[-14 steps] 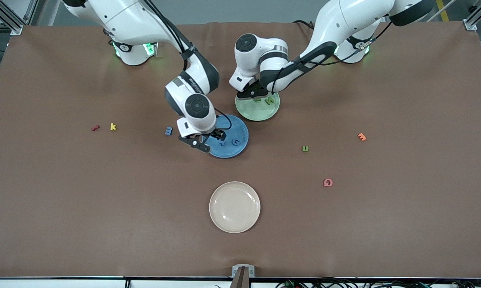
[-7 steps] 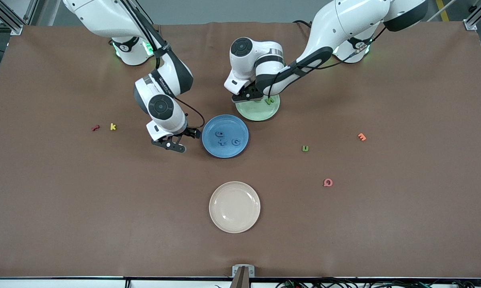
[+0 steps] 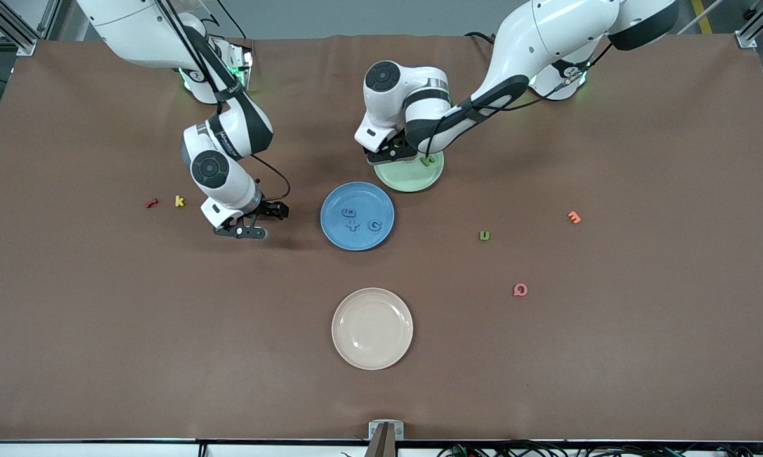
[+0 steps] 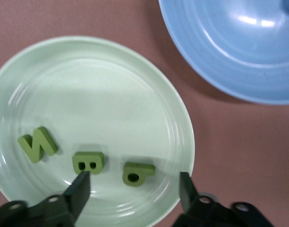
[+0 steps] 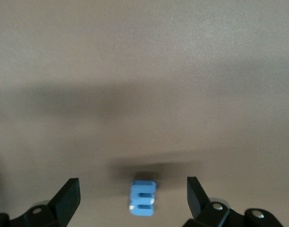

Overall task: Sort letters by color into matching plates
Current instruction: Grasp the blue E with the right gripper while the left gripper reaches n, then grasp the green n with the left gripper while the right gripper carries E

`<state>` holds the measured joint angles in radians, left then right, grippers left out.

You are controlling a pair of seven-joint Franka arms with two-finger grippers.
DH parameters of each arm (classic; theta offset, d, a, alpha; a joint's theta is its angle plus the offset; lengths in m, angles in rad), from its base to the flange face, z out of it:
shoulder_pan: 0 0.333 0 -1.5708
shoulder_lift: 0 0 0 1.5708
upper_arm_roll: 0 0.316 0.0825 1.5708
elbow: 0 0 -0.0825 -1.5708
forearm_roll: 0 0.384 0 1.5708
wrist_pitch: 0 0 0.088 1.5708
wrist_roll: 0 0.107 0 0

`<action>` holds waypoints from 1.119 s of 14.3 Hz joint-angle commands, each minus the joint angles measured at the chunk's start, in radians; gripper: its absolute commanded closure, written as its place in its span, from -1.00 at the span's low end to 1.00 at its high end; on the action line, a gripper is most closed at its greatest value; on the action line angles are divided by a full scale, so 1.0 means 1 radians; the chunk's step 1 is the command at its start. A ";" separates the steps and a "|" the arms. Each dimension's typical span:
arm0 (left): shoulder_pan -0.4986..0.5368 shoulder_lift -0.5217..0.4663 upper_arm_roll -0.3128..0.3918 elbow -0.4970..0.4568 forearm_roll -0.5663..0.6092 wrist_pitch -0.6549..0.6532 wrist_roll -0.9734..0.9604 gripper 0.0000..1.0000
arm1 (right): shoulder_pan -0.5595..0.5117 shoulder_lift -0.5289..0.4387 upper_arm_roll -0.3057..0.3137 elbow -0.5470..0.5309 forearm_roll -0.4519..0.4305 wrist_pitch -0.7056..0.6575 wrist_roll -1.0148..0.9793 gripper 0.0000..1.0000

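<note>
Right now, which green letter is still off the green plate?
The u, alone on the table toward the left arm's end. N, B and b lie on the green plate.

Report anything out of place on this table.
A green u lies on bare table, outside the pale green plate. A blue E-shaped letter is still off the blue plate, under the open right gripper.

Three blue letters [image 3: 357,220] on blue plate [image 3: 334,202]

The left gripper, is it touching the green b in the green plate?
Apart. Left wrist view shows the left gripper open, fingers clear of the green b lying on the green plate.
</note>
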<state>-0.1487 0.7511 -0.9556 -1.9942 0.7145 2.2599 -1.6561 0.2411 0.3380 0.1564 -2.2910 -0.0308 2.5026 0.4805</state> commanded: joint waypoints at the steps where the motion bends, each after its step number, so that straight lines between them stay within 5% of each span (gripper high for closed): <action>1: 0.073 -0.039 -0.006 0.002 -0.017 -0.037 0.018 -0.99 | -0.016 -0.042 0.015 -0.054 -0.015 0.010 -0.033 -1.00; 5: 0.219 -0.081 -0.025 0.006 -0.017 -0.046 0.154 -0.99 | -0.016 -0.040 0.015 -0.067 -0.015 0.009 -0.039 -0.93; 8: 0.317 -0.087 -0.029 0.005 -0.015 -0.046 0.257 -0.99 | -0.016 -0.039 0.014 -0.070 -0.017 0.012 -0.063 -0.47; 16: 0.481 -0.093 -0.040 -0.044 0.022 -0.001 0.378 -0.98 | -0.016 -0.030 0.015 -0.079 -0.015 0.038 -0.048 -0.42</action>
<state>0.3064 0.6893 -0.9806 -1.9922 0.7179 2.2351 -1.2929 0.2405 0.3376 0.1599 -2.3298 -0.0314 2.5254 0.4232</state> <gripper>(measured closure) 0.004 0.286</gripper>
